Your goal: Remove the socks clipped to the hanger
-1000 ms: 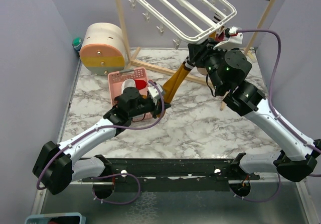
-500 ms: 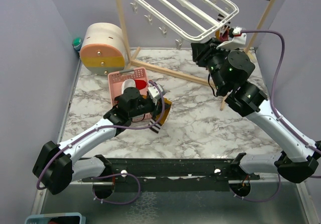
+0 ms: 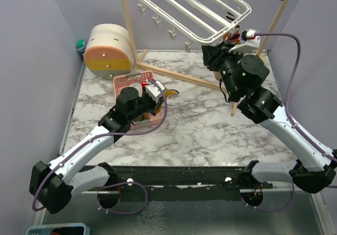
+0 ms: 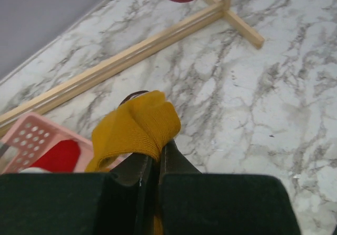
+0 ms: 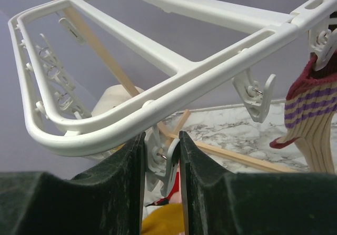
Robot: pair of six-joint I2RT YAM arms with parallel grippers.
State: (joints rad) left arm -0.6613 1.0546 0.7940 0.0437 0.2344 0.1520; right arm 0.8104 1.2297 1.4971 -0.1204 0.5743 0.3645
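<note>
white hanger hangs tilted, small clips dangling beneath; a striped sock, maroon, purple and cream, hangs clipped at one corner. a bunched mustard sock is pinched aloft above the marble table.

Left pincer clamped shut, arm reaching forward low; right pincer raised high, seemingly pinched shut.

Yellow sock freed from the hanger, no longer stretched taut, carried bunched in the left gripper towards the pink basket, right gripper closed slightly onto a clip.
</note>
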